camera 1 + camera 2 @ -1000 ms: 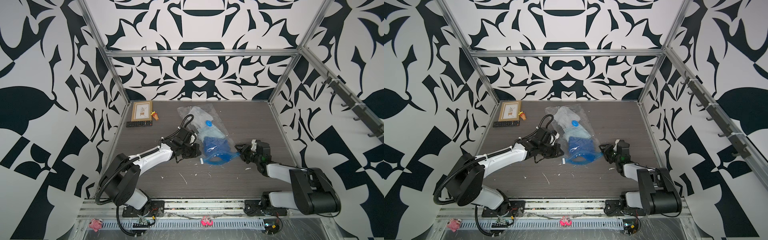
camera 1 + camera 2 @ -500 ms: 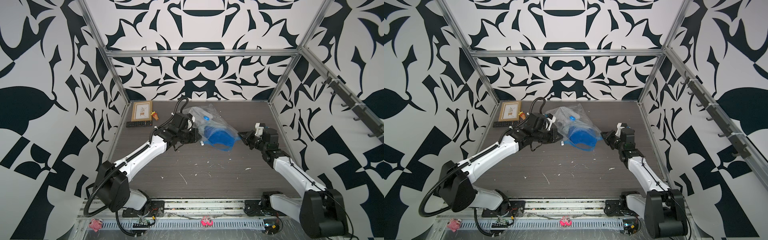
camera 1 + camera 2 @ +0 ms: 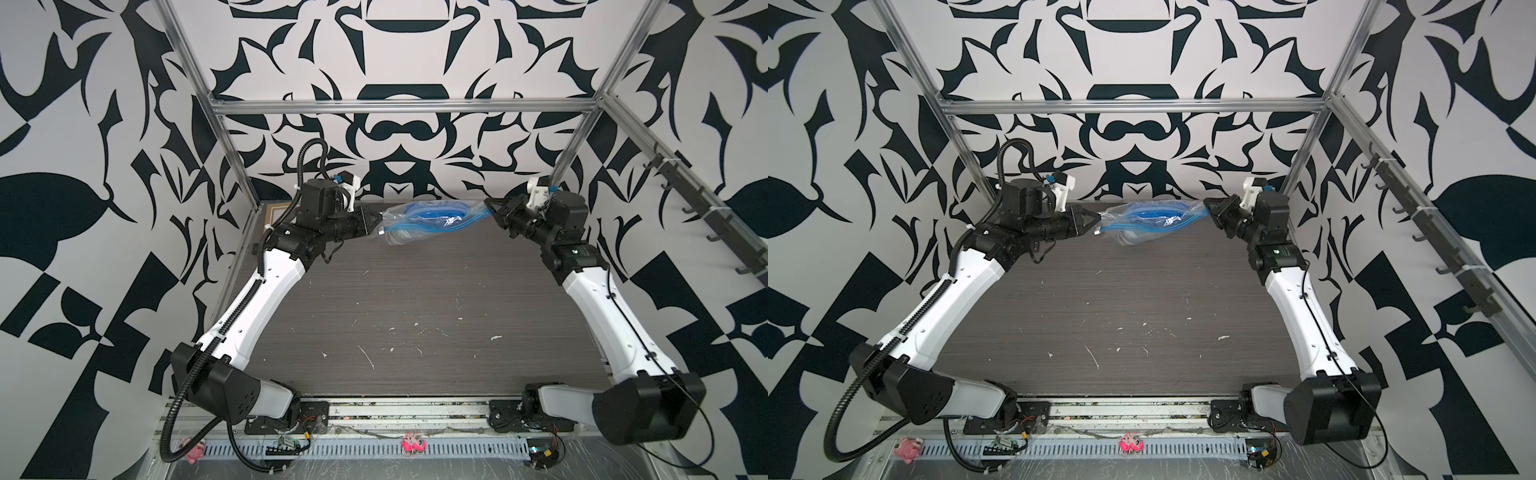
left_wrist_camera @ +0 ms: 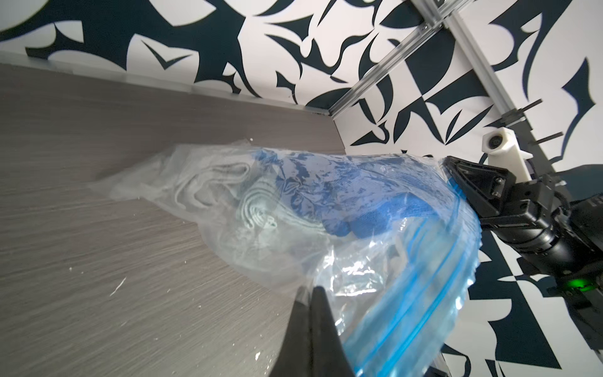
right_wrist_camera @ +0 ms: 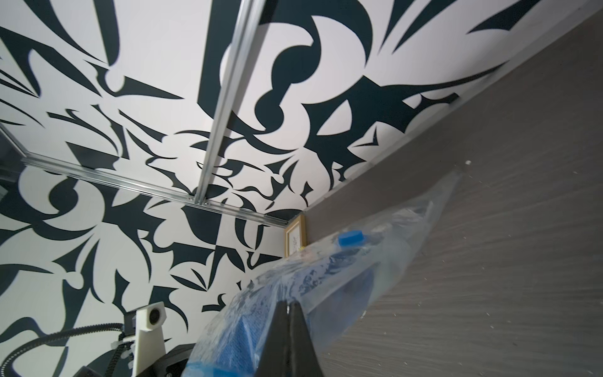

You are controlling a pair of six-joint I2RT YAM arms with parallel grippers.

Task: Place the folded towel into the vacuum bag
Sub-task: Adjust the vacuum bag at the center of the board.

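Over the table's (image 3: 415, 299) far edge, my two arms stretch forward, wrists turned inward, facing each other. My left gripper (image 3: 376, 223) and right gripper (image 3: 489, 206) are each clamped on an end of the one vacuum bag (image 3: 419, 226), strung between them, a blue towel (image 4: 368, 202) and pale ones inside.
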